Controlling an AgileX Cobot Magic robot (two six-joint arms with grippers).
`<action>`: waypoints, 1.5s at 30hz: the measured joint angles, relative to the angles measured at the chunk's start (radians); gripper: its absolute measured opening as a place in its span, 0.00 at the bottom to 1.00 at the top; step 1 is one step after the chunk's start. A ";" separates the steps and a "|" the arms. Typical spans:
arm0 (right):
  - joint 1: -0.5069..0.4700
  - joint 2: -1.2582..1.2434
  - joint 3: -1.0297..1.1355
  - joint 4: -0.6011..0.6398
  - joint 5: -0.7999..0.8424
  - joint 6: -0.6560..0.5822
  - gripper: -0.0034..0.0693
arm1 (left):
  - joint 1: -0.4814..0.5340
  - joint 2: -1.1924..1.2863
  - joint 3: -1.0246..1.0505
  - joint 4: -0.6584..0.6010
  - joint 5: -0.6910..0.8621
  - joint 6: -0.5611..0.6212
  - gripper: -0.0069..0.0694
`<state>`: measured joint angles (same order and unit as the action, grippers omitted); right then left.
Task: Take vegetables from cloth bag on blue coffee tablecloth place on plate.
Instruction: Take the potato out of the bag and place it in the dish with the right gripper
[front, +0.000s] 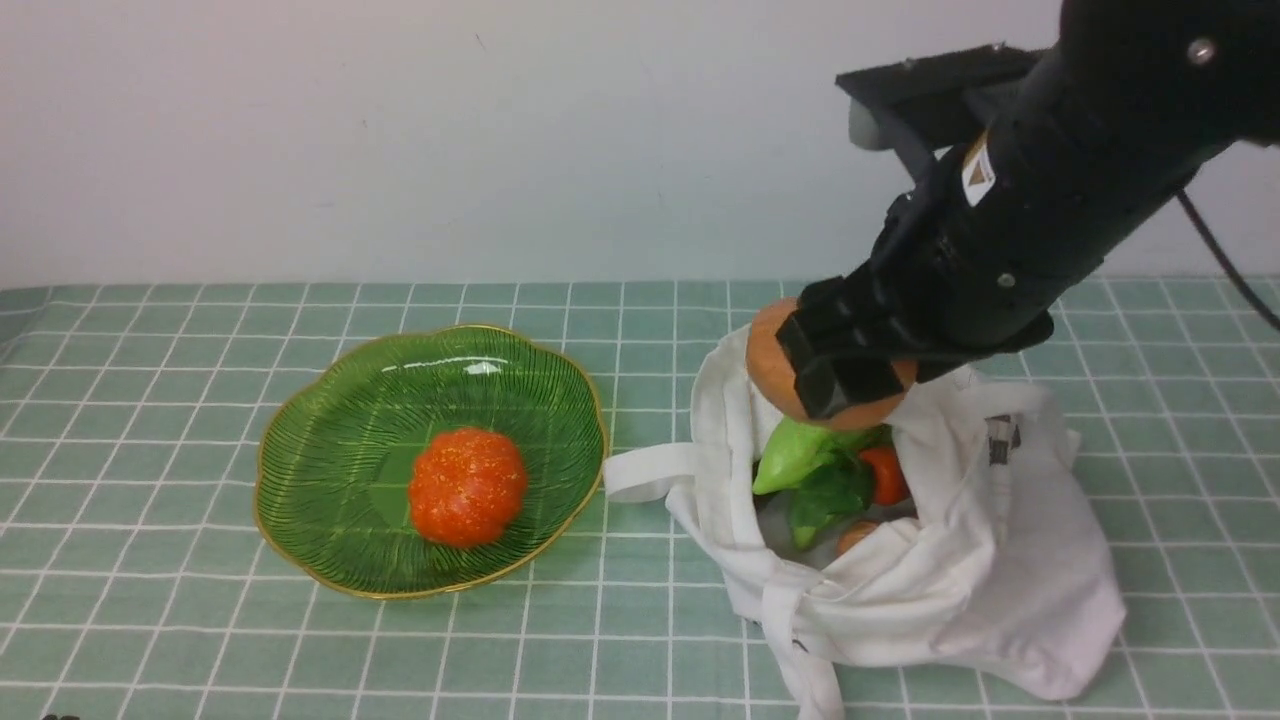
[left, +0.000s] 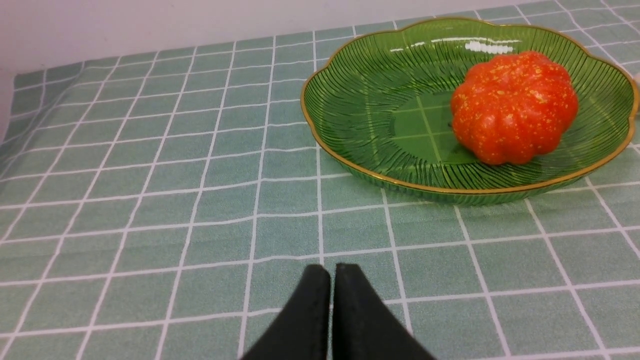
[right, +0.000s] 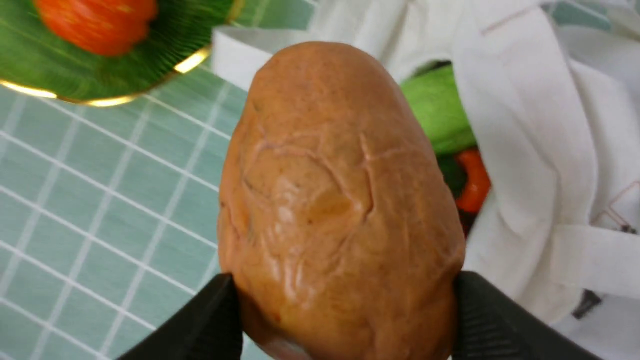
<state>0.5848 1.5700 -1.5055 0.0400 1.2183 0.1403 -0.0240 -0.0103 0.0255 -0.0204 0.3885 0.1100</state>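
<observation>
Tan-brown, wrinkled and glossy, the potato (right: 340, 200) is pinched in the right claw (front: 840, 375) above the white bag's (front: 1000, 570) mouth. One orange pumpkin (front: 467, 487) already sits in the green plate (front: 300, 440), at nine o'clock from the bag. A pepper (front: 790, 455), leafy greens (front: 835, 495) and a red piece (front: 885, 475) are left inside. The left claw (left: 332, 285) is closed, empty.

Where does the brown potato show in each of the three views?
Front view: the potato hangs above the mouth of the cloth bag, held by the right gripper.
Left wrist view: not in it.
Right wrist view: it fills the middle, between the jaws.
Shared landmark: the green plate with the red-orange vegetable, in all three views.
</observation>
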 joint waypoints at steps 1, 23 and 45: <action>0.000 -0.002 0.000 0.003 -0.003 0.000 0.71 | 0.000 0.000 0.000 0.000 0.000 0.000 0.08; 0.054 0.316 -0.202 0.572 -0.284 -0.457 0.71 | 0.000 0.000 0.000 0.000 0.000 0.000 0.08; 0.031 0.803 -0.570 0.279 -0.332 -0.166 0.79 | 0.000 0.000 0.000 0.000 0.000 0.000 0.08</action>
<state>0.6161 2.3735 -2.0758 0.3187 0.8867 -0.0255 -0.0240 -0.0103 0.0255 -0.0204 0.3885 0.1100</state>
